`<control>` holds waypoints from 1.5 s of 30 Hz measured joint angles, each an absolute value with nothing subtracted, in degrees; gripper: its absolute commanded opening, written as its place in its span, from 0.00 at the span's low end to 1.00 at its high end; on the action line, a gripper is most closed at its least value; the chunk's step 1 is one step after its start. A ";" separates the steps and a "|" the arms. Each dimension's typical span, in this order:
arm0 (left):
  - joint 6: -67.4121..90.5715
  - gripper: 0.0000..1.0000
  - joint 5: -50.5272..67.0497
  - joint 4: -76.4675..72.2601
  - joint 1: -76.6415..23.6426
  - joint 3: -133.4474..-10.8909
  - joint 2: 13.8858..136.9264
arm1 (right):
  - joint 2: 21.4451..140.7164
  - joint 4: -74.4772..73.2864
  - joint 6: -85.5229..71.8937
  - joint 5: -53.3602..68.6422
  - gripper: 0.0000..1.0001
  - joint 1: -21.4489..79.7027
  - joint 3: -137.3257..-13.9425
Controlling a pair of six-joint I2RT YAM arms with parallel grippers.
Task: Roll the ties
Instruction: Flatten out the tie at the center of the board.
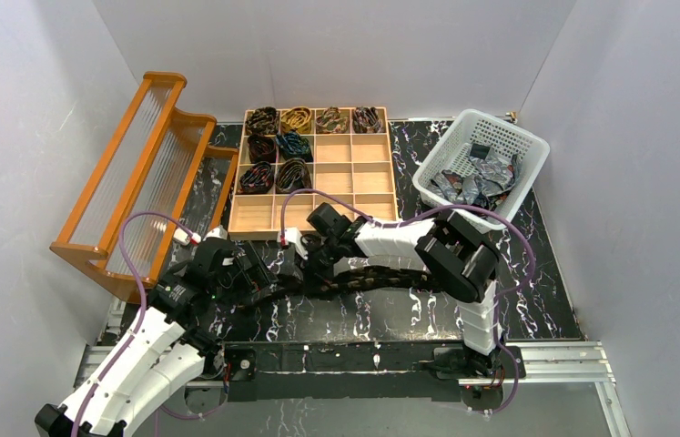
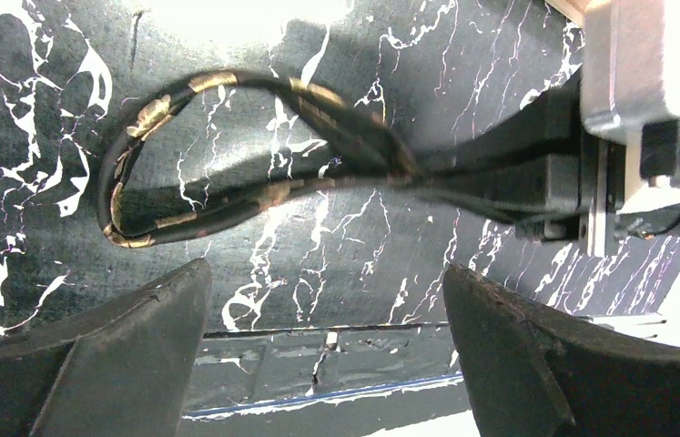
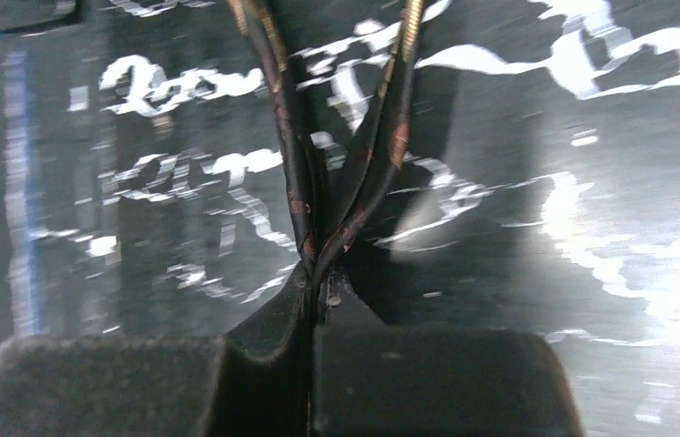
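The right gripper is clenched on the tie where it crosses. Its loop lies sideways on the table, upper left in the left wrist view, just above the released left gripper.

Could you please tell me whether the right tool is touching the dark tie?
Touching. The right wrist view shows the right tool shut on the dark tie, its two strands pinched in the closed jaws.

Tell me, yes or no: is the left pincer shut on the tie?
No: the left wrist view shows the left pincer open, its jaws apart short of the looped tie, which the right pincer grips.
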State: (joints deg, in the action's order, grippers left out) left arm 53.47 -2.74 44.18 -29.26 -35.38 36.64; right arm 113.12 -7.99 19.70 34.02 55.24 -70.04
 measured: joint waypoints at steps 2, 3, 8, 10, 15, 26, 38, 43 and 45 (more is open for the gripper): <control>53.19 0.95 -2.66 44.23 -29.26 -35.51 36.73 | 112.75 -11.53 16.08 39.13 0.01 55.24 -69.84; 52.97 0.95 -2.55 44.40 -29.26 -35.75 36.88 | 112.42 -12.84 14.63 41.56 0.01 55.24 -69.69; 52.03 0.95 -2.55 45.19 -29.26 -38.30 37.43 | 108.07 -17.41 5.30 56.93 0.01 54.54 -67.64; 51.81 0.95 -2.50 45.01 -29.28 -38.65 37.39 | 107.74 -17.47 1.85 60.27 0.05 53.84 -67.90; 51.05 0.95 -1.39 44.88 -29.26 -38.65 38.44 | 117.64 -24.64 0.99 64.34 0.05 50.72 -77.14; 50.33 0.95 2.68 42.63 -29.26 -36.10 38.68 | 128.42 -37.06 3.14 64.79 0.12 48.18 -84.97; 47.90 0.95 10.46 37.91 -29.26 -36.01 44.60 | 127.92 -39.16 -1.61 62.37 0.20 47.59 -87.50; 45.76 0.96 12.58 37.30 -29.28 -38.15 47.42 | 127.98 -42.37 -1.89 60.95 0.11 47.59 -93.36; 45.10 0.96 12.97 36.95 -29.28 -38.30 47.99 | 128.31 -44.86 -0.32 61.71 0.17 47.59 -96.16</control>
